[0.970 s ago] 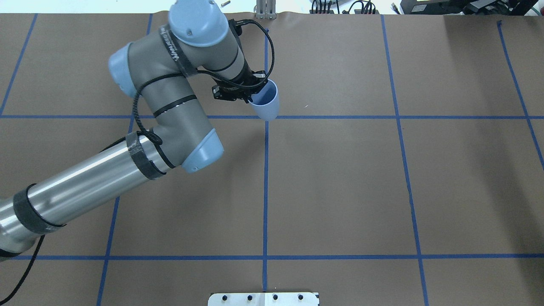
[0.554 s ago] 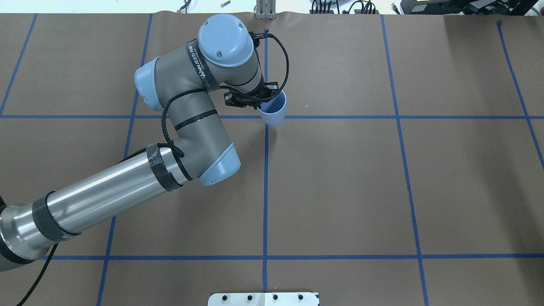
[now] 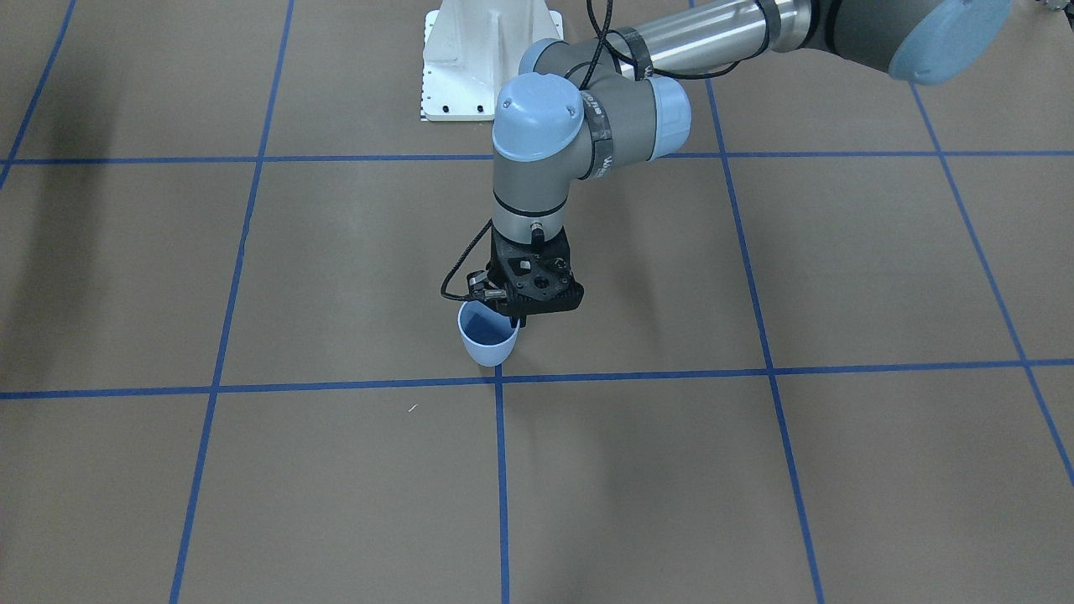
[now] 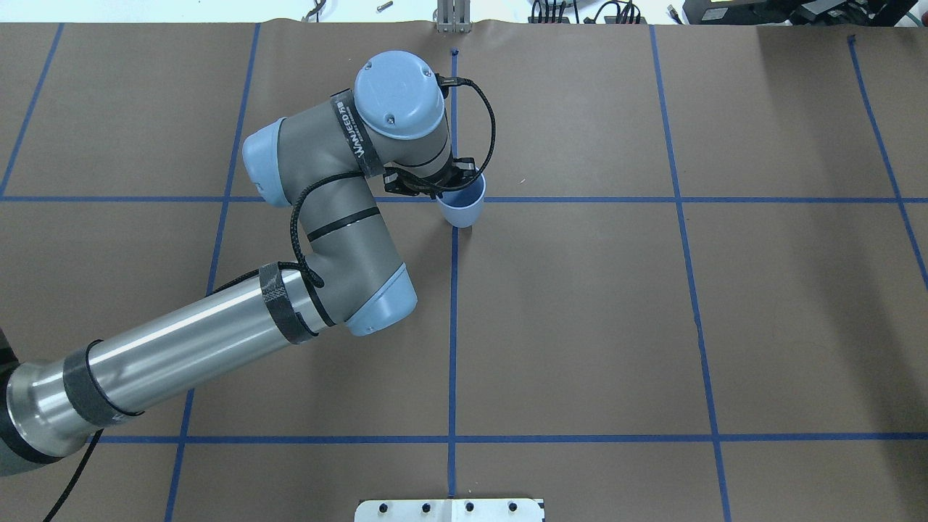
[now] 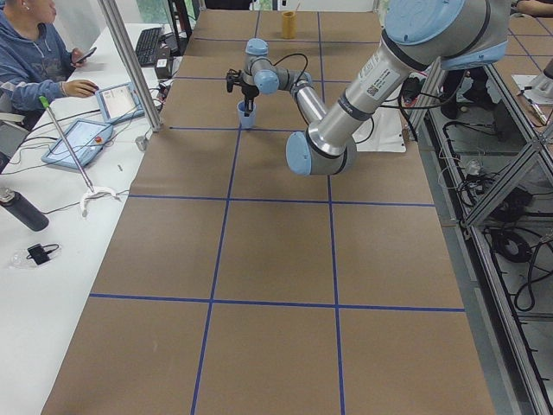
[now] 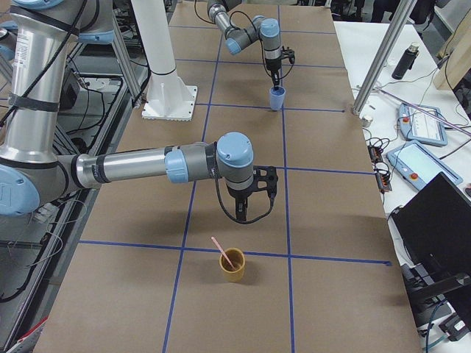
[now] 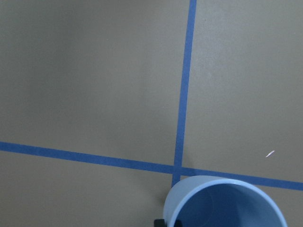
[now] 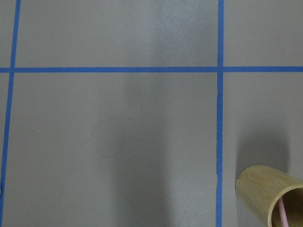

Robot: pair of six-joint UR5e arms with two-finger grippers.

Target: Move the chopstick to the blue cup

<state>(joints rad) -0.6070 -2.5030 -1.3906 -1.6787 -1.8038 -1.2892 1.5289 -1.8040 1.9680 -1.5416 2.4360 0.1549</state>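
Beside the tape crossing (image 3: 498, 379), left pincer (image 3: 516, 320) grips blue cup (image 3: 485, 346) by its rim; strap (image 4: 355, 134) lettering unclear.

Blue cup (image 3: 487, 342): small light blue tumbler with a darker blue inside, tapering to the base. It is upright with its mouth up, mid-table, just beside a crossing of the blue tape lines (image 3: 336, 387). I cannot tell whether its base touches the paper. My left gripper (image 3: 513, 319) pinches the rim on one side, one finger inside the wall.

Chopstick (image 6: 224, 252): thin, straight, pale pink. It leans in a tan cup (image 6: 232, 268) towards the right end of the table, its upper part sticking out above that rim. It is well apart from the blue cup.
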